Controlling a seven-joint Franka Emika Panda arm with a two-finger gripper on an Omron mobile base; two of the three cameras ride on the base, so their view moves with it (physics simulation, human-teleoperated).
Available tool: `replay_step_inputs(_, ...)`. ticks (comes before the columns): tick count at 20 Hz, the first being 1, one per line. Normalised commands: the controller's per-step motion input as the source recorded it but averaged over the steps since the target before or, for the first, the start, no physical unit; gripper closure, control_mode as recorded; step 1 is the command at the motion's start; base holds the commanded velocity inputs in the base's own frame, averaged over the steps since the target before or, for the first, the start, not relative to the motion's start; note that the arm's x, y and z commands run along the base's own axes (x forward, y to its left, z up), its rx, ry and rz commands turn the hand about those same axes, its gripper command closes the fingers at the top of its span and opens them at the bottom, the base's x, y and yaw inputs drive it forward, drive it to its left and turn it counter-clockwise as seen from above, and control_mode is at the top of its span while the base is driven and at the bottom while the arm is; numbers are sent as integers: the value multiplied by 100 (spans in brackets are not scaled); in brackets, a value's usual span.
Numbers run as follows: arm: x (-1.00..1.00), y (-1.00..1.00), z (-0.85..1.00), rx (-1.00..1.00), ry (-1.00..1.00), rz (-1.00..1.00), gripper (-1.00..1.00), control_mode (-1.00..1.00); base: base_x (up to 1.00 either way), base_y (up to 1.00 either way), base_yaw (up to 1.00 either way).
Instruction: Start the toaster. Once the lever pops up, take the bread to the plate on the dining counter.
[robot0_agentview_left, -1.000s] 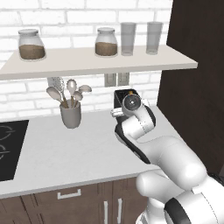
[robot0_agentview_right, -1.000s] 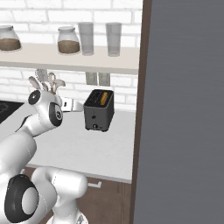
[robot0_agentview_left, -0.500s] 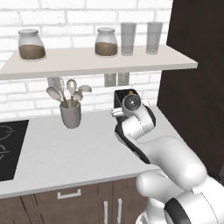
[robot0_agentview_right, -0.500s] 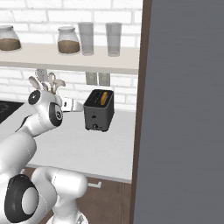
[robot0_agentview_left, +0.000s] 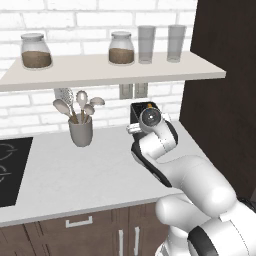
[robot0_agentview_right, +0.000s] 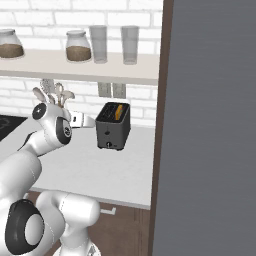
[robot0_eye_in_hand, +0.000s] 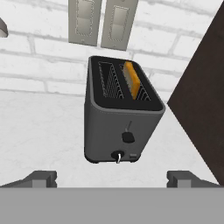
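The hand (robot0_eye_in_hand: 111, 177) stands wide and holds nothing, its two dark fingertips (robot0_eye_in_hand: 40, 178) rising at the lower left and lower right of the hand view with the toaster (robot0_eye_in_hand: 121, 117) framed between them, a little way ahead and not touched. Against the pictures of a second ago only the bread and the lever have risen a little: arm, hand and toaster sit in the same places in both base views, so the approach looks paused rather than under way, and the first step, starting the toaster, is by my judgement already done. The toaster stands on the white worktop (robot0_agentview_left: 75, 170) at the centre of the hand view, below two wall sockets (robot0_eye_in_hand: 102, 22) at the top; in the right base view it sits at mid-frame, just right of the hand. The bread (robot0_eye_in_hand: 132, 80) stands upright in the right-hand slot, its orange crust showing above the top, and appears as an orange spot in the toaster's top in the right base view (robot0_agentview_right: 118, 111). On the front face a dark lever (robot0_eye_in_hand: 127, 137) sits mid-height with a small dark knob (robot0_eye_in_hand: 117, 155) low beneath it; the lever is already on its way up. In the left base view the arm covers most of the toaster, with a grey utensil cup (robot0_agentview_left: 80, 131) left of centre
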Motion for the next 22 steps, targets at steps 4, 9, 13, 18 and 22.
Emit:
replay_step_inputs(4,0,0,0,0,0,0,-100,-100,0,0,0)
replay_step_inputs(9,0,0,0,0,0,0,-100,-100,0,0,0)
replay_step_inputs(13,0,0,0,0,0,0,-100,-100,0,0,0)
replay_step_inputs(18,0,0,0,0,0,0,-100,-100,0,0,0)
replay_step_inputs(22,0,0,0,0,0,0,-100,-100,0,0,0)
